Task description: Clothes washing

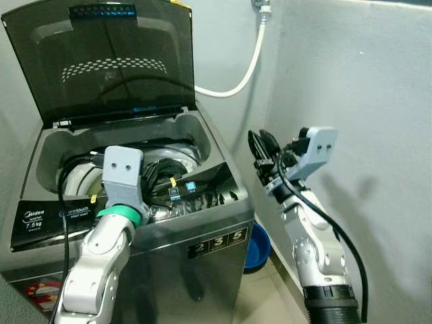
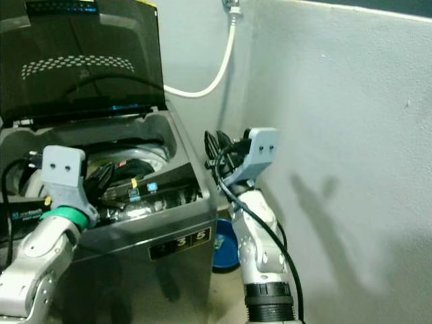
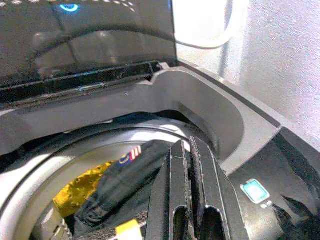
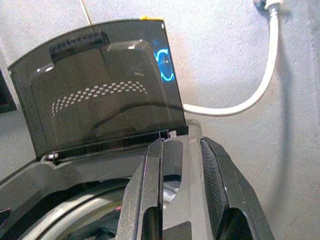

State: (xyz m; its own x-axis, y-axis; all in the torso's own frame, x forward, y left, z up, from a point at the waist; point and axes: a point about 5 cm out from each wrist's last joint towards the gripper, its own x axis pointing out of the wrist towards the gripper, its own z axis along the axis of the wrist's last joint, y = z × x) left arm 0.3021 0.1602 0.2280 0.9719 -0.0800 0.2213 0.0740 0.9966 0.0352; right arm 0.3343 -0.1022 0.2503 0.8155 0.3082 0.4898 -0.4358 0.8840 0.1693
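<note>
Grey top-loading washing machine point(image 1: 202, 236) stands against a pale wall, its smoked translucent lid point(image 1: 101, 61) raised upright at the rear edge. Inside the round steel drum point(image 3: 65, 165) lies the laundry: a dark garment with a small striped flag patch point(image 3: 120, 175), and beside it a yellow textured item point(image 3: 82, 187), partly hidden. Left gripper point(image 3: 189, 150) sits over the drum opening near the middle of the machine's front edge; its two long black fingers are pressed close together with only a thin slit between them and nothing held; tips hang just above the dark garment, contact cannot be confirmed. Right gripper point(image 1: 263, 152) is raised off the machine's right edge, apart from it, pointing back toward the lid; its fingers stand spread with a clear gap, empty. Front panel of the machine carries a black control strip with a small lit blue square button point(image 3: 255, 191) near the right front corner. White hose point(image 1: 251, 64) curves down the wall from a tap to the machine's rear right corner. Blue round basin point(image 1: 258, 246) rests on the floor between machine and wall.
</note>
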